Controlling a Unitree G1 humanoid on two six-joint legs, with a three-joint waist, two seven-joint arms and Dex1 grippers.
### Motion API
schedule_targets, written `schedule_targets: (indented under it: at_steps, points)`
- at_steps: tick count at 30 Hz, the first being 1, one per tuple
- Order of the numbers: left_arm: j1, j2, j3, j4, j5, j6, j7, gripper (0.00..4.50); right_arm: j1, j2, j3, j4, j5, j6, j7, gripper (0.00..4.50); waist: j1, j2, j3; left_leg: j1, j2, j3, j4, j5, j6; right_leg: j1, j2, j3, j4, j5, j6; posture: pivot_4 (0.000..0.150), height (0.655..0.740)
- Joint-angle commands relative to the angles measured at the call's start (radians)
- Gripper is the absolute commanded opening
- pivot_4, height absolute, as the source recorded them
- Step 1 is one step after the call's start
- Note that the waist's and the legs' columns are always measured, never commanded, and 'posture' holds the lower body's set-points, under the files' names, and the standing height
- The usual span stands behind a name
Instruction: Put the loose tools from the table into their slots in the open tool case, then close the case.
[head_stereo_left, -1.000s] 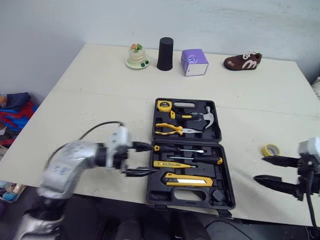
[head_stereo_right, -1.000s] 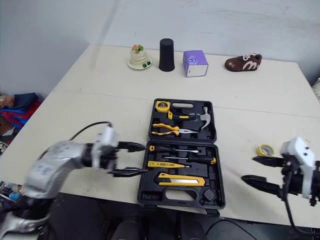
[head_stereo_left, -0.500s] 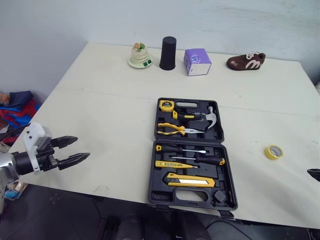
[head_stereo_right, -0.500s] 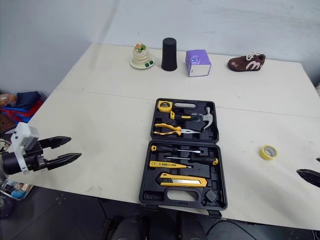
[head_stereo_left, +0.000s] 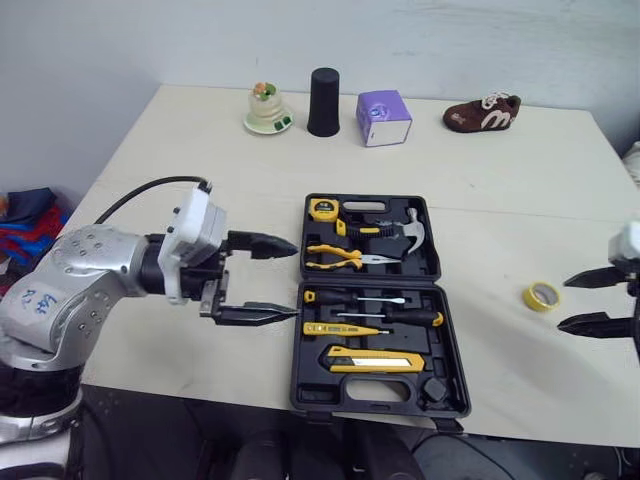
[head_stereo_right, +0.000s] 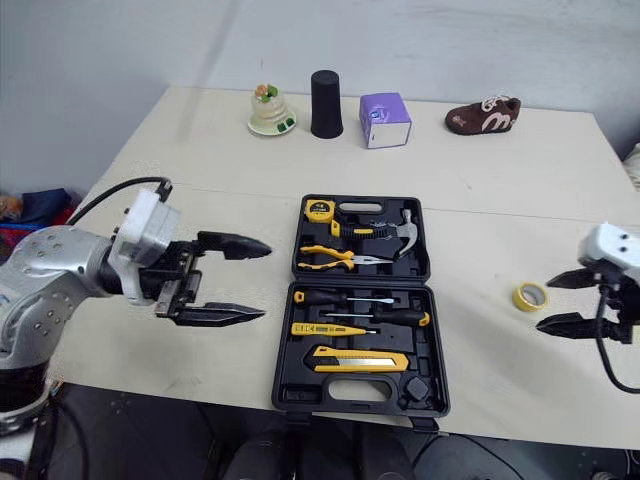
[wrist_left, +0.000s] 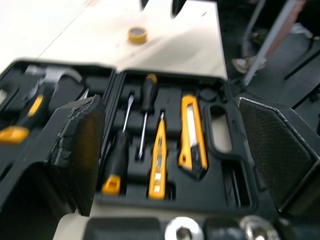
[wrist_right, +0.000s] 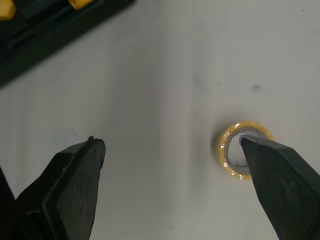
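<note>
One loose tool as far as we can see: yellow tape roll (head_stereo_left: 541, 296), flat on the table (head_stereo_left: 200, 180), right of the open tool case (head_stereo_left: 370, 283) and well apart from it. R gripper (head_stereo_left: 562, 303) hovers just right of the roll, fingers spread, nothing btwn them. In the wrist view one fingertip lines up w/ the roll's edge; we can't tell if it touches. L gripper (head_stereo_left: 297, 278) hovers near the case's left edge, fingers also spread wide and empty. Hammer (head_stereo_left: 405, 232), pliers (head_stereo_left: 345, 258), utility knife (head_stereo_left: 375, 360) etc. are seated in their slots. We judge the next step is grabbing the roll. Risks: approach is off-centre, so a closing finger may knock the roll instead of pinching it, sending it toward the right table edge. A flat ring is hard to pinch from the side and may pop out. L fingers are well above the case, so a small reach would pass over it. Which slot takes the roll we can't tell; if it sits proud, the lid won't shut.
</note>
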Motion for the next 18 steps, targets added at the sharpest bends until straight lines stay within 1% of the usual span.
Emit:
schedule_targets:
  at_steps: [1,3,7,14,15,16,18]
  points:
    - [-0.052,-0.031,-0.034,-0.011,-0.012,-0.01,0.014,4.45,-0.125,0.039,0.117,0.1,-0.122,-0.05,0.031,4.5,0.0,0.0,0.0,0.0,0.0,0.0,0.001,0.0,0.0,0.0,0.001,0.001,0.0,0.0,0.0,0.15,0.7383]
    - [-0.07,-0.049,-0.048,-0.002,-0.001,-0.025,0.015,4.45,-0.181,0.062,0.177,0.15,-0.179,-0.077,0.041,4.5,0.0,0.0,0.0,0.0,0.001,0.001,0.001,0.001,-0.001,0.0,0.002,0.002,0.001,0.0,0.001,0.15,0.7383]
    - [-0.086,-0.065,-0.06,-0.001,0.004,-0.036,0.02,4.45,-0.258,0.116,0.242,0.245,-0.25,-0.121,0.028,4.5,0.001,0.0,0.0,-0.001,0.001,0.003,0.002,0.001,-0.002,-0.004,0.004,0.006,0.006,-0.002,0.002,0.15,0.7383]
    - [-0.085,-0.069,-0.07,0.008,0.028,-0.066,0.027,4.45,-0.3,0.189,0.266,0.347,-0.303,-0.198,0.006,4.5,-0.001,-0.001,0.001,0.0,0.002,0.01,0.01,0.002,-0.004,-0.01,0.008,0.018,0.02,-0.002,0.002,0.15,0.7383]
    - [-0.084,-0.069,-0.073,0.007,0.033,-0.07,0.028,4.5,-0.303,0.198,0.264,0.36,-0.31,-0.21,-0.01,3.98,-0.002,-0.002,0.001,0.001,0.002,0.011,0.011,0.002,-0.004,-0.011,0.008,0.019,0.022,-0.002,0.002,0.15,0.7383]
    - [-0.081,-0.069,-0.077,0.004,0.039,-0.074,0.03,4.5,-0.306,0.208,0.26,0.377,-0.315,-0.227,-0.03,3.68,-0.003,-0.002,0.001,0.002,0.002,0.011,0.013,0.002,-0.004,-0.011,0.008,0.02,0.023,-0.002,0.003,0.15,0.7383]
    - [-0.076,-0.069,-0.084,-0.002,0.045,-0.08,0.032,4.5,-0.309,0.219,0.252,0.399,-0.319,-0.25,-0.045,2.66,-0.006,-0.002,0.001,0.002,0.002,0.013,0.014,0.003,-0.003,-0.01,0.008,0.022,0.024,-0.001,0.004,0.15,0.7383]
